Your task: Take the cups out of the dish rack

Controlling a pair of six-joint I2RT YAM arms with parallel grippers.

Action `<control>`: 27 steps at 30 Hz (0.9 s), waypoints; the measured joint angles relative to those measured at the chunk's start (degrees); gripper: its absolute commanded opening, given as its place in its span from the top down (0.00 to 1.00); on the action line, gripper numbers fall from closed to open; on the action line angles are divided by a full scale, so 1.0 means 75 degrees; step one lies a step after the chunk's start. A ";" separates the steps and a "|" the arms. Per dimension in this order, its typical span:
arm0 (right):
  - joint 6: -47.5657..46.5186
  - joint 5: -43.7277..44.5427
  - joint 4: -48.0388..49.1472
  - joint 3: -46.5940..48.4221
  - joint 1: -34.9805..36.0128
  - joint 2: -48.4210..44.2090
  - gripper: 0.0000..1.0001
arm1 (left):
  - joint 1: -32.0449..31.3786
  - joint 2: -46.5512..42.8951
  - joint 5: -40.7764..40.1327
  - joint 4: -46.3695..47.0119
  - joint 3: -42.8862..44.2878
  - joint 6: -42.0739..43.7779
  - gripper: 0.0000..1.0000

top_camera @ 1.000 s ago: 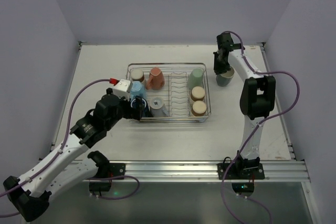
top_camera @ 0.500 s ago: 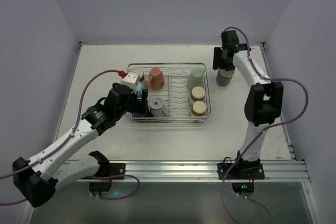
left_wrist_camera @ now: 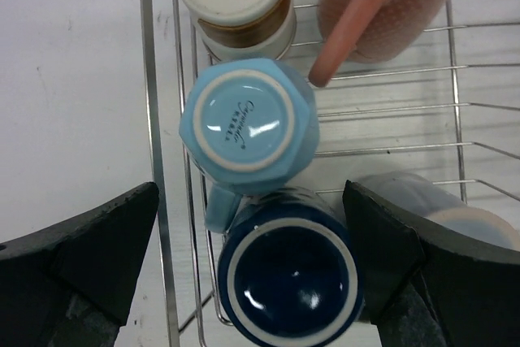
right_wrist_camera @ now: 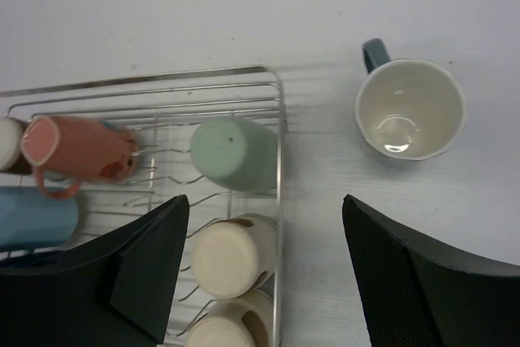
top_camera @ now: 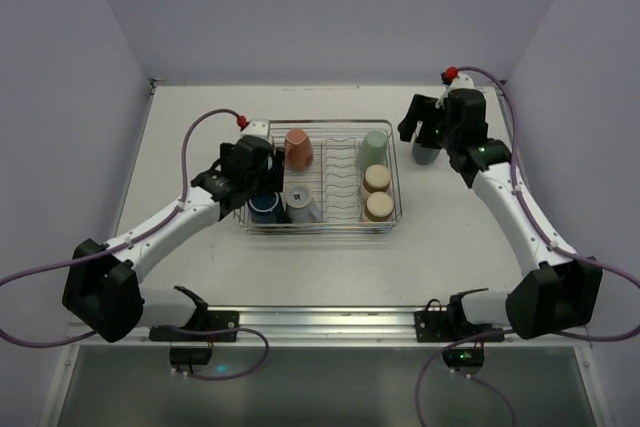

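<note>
**Left arm.** My left gripper (left_wrist_camera: 252, 233) hangs over the dish rack (left_wrist_camera: 152, 119), its fingers spread wide on either side of an upturned navy cup (left_wrist_camera: 291, 278). A light blue cup (left_wrist_camera: 248, 125) lies just beyond.

**Right arm.** My right gripper (right_wrist_camera: 266, 209) has its fingers apart and empty. It hovers near a mug (right_wrist_camera: 410, 109) that stands upright on the table (right_wrist_camera: 455, 225), just beside the rack.

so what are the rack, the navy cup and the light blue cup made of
Rack: thin metal wire with a bright, chrome-like finish; the rods glint silver.
Navy cup: likely glazed ceramic, glossy; there are sharp highlights on its base and a pale foot ring.
Light blue cup: likely glazed ceramic too, with a softer sheen; it has a pale foot ring and a printed mark on the base.
</note>
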 measured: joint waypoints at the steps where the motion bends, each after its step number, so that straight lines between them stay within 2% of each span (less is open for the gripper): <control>1: 0.0070 -0.0087 0.0195 -0.0245 0.0131 -0.0248 0.21 | 0.0117 0.0119 0.0000 0.0067 0.0003 0.0003 0.00; 8: 0.0318 -0.0568 0.0944 -0.0787 0.0565 -0.0676 0.22 | 0.0460 0.0930 0.0242 0.0519 0.0539 0.0003 0.02; 22: 0.0484 -0.0702 0.1207 -0.0959 0.1008 -0.0877 0.22 | 0.0560 0.1754 0.0519 0.1014 0.0571 0.0006 0.08; 25: 0.0536 -0.0778 0.1239 -0.0988 0.1072 -0.0982 0.22 | 0.0560 0.1891 0.0519 0.1105 0.0568 0.0006 0.23; 26: 0.0551 -0.0813 0.1244 -0.0994 0.1099 -0.1020 0.22 | 0.0560 0.1906 0.0516 0.1125 0.0568 -0.0003 0.40; 27: 0.0571 -0.0831 0.1259 -0.1003 0.1105 -0.1064 0.21 | 0.0560 0.1906 0.0516 0.1137 0.0565 -0.0035 0.50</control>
